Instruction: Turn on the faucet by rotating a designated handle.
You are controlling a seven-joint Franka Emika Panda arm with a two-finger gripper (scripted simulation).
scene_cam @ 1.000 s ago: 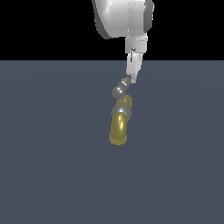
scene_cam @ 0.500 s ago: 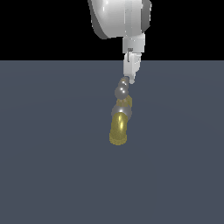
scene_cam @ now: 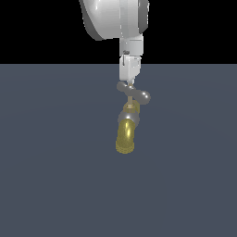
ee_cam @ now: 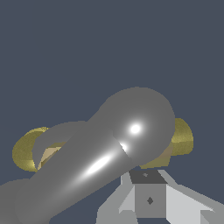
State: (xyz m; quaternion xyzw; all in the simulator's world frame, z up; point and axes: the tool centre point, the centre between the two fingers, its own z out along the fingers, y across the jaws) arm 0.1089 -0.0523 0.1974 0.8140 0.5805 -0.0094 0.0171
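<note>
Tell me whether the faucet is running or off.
Off, as far as shows: no water leaves the yellow spout of the faucet. The end effector sits at the grey handle.

- The white robot gripper [scene_cam: 129, 82] sits directly above the slim grey metal T-bar handle [scene_cam: 134, 93], touching it.
- The brass-yellow curved faucet spout [scene_cam: 125, 135] lies below the gripper, under the handle.

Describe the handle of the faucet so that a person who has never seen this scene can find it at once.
On the flat grey floor stands one small faucet, right under the white robot arm. Its glossy yellow spout curves toward the camera; above it, on a thin stem, sits the handle. It is the only shiny grey crossbar with rounded knobs at both ends.
</note>
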